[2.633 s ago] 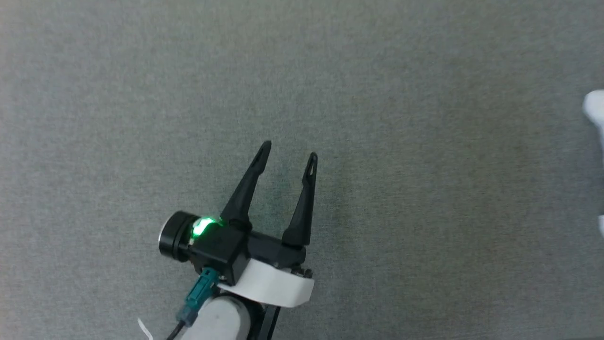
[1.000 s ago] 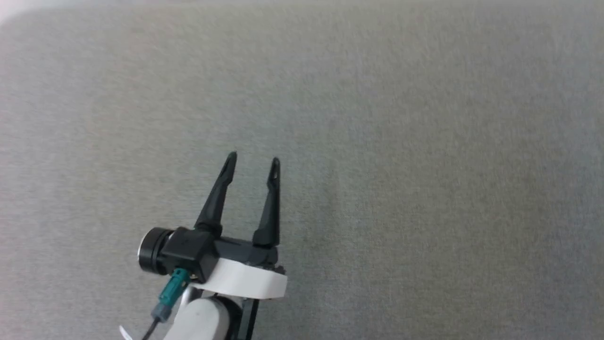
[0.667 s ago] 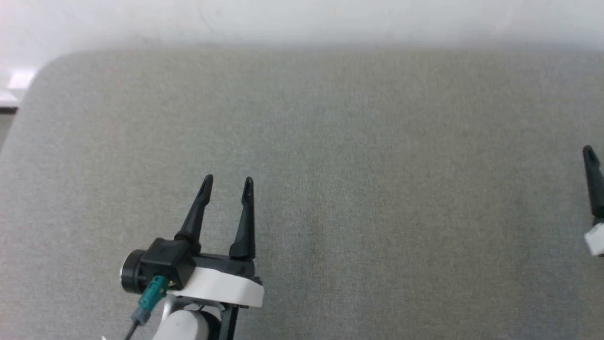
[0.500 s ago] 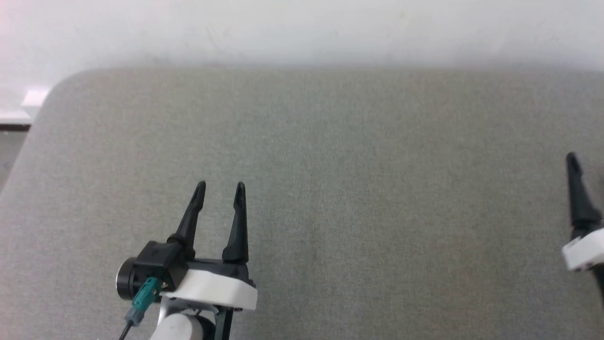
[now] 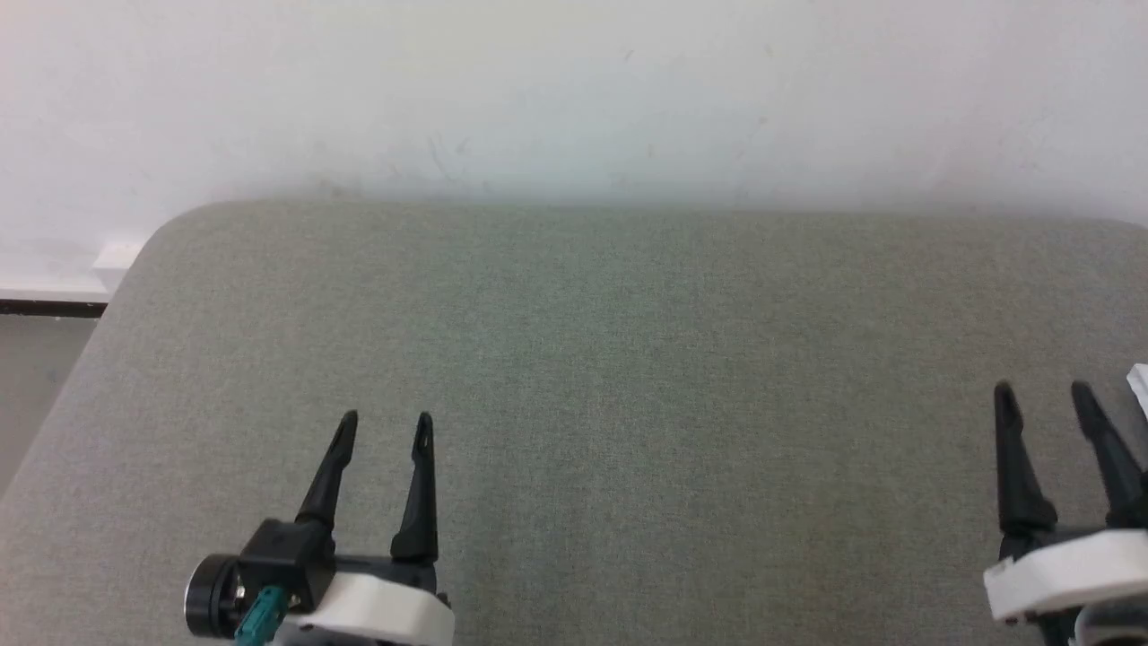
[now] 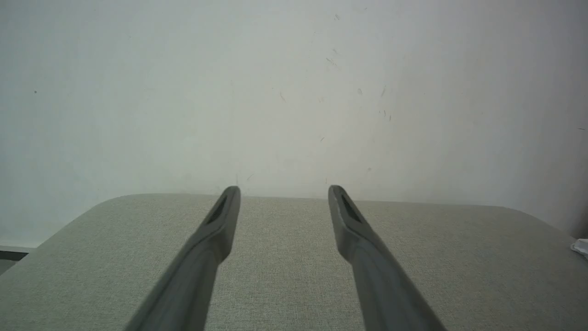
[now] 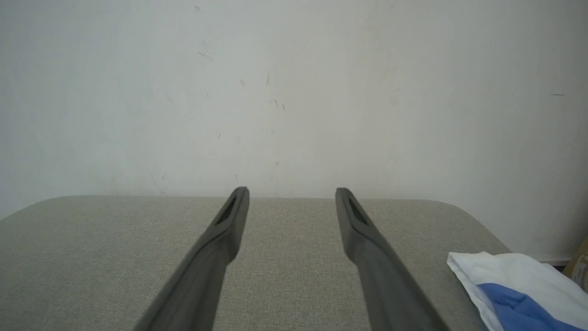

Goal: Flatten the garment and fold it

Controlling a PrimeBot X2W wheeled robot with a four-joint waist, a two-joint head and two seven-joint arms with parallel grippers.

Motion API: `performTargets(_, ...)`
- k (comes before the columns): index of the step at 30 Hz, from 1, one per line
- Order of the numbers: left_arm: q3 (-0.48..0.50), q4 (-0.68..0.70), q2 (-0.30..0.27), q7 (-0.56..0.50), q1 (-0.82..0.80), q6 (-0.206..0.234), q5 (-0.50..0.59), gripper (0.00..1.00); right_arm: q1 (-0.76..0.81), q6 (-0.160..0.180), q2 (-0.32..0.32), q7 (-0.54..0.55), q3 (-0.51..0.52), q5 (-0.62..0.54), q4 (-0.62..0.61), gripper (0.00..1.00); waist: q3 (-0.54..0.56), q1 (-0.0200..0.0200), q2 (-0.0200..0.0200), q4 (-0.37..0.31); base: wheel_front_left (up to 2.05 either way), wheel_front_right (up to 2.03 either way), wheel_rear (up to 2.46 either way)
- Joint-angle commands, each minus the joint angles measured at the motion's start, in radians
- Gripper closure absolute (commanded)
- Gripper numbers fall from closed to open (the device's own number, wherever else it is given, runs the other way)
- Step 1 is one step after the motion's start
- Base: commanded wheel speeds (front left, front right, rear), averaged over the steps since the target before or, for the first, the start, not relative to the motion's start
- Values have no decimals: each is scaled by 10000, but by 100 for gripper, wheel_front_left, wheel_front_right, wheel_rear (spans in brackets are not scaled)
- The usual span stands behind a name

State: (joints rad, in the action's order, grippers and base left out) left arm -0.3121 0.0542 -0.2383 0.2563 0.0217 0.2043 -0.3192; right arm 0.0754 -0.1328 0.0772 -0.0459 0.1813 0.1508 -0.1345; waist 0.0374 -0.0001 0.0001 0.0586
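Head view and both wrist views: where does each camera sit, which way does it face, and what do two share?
Head view: on the head, looking forward and down over the grey fabric surface to the white wall; left gripper and right gripper show, open.
Left wrist view: on that wrist, along its two fingers toward the wall.
Right wrist view: likewise; own fingers, garment lower right.
Shared: both wrist views face the wall.

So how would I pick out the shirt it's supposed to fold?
Start at the big grey padded table against the white wall. At its right-hand end, to the right of the right claw, lies a crumpled garment. Its white cloth with a bright blue patch stands out from the plain grey surface and dark claw.
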Motion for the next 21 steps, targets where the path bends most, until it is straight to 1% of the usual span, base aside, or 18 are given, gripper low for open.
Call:
performTargets(1, 80, 75, -26, 47, 175, 51, 58, 0, 245, 21, -91, -97, -19, -94, -60, 0, 61, 1, -1, 31, 0, 0, 0)
performTargets(5, 144, 141, 10, 51, 503, -15, 148, 0, 734, 21, -245, -416, 140, -178, 110, 0, 68, 1, -1, 56, 0, 0, 0)
performTargets(8, 89, 89, 20, 52, 584, -122, 240, 0, 876, 21, -262, -646, 115, 170, 381, 0, -32, 1, -1, 31, 0, 0, 0)
performTargets(10, 117, 192, 116, 53, 563, -252, 220, 0, 872, 21, -265, -782, 67, 302, 541, 0, -100, 1, -1, 0, 0, 0, 0)
performTargets(14, 294, 141, 359, 53, 667, -325, 97, 0, 737, 21, -267, -850, 20, 236, 667, 0, -176, 1, -1, -68, 0, 0, 0)
performTargets(16, 329, 91, 471, 54, 704, -467, -94, 0, 673, 21, -267, -840, 12, 216, 675, 0, -212, 1, -1, -94, 0, 0, 0)
performTargets(19, 313, 13, 470, 54, 712, -662, -132, 0, 597, 21, -268, -836, -5, 206, 692, 0, -251, 1, -1, -122, 0, 0, 0)
performTargets(21, 316, -89, 484, 54, 725, -568, -42, 0, 556, 21, -268, -846, -5, 213, 707, 0, -270, 1, -1, -126, 0, 0, 0)
